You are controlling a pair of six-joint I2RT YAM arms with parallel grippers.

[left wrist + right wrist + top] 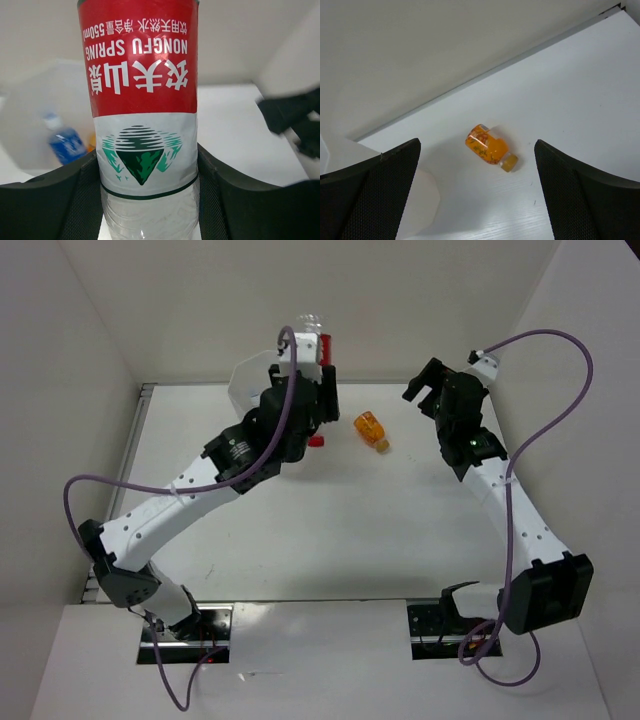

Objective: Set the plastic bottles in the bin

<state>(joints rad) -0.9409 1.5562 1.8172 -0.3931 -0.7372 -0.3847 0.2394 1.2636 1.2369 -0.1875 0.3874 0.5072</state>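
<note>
My left gripper (318, 390) is shut on a clear plastic bottle with a red label (142, 75), held off the table beside the bin (243, 388). The bottle's red cap (316, 440) points toward the arms and its clear base (312, 322) points away. In the left wrist view a blue-labelled bottle (65, 144) lies inside the bin (30, 125), with a bit of orange (92, 143) next to it. A stubby orange bottle (371, 430) lies on its side on the table. My right gripper (422, 392) hangs open above and to the right of the orange bottle (489, 146), holding nothing.
White walls enclose the table at the back and on both sides. The bin's faceted corner (422, 200) shows at the lower left of the right wrist view. White table surface (360, 530) lies between the two arms.
</note>
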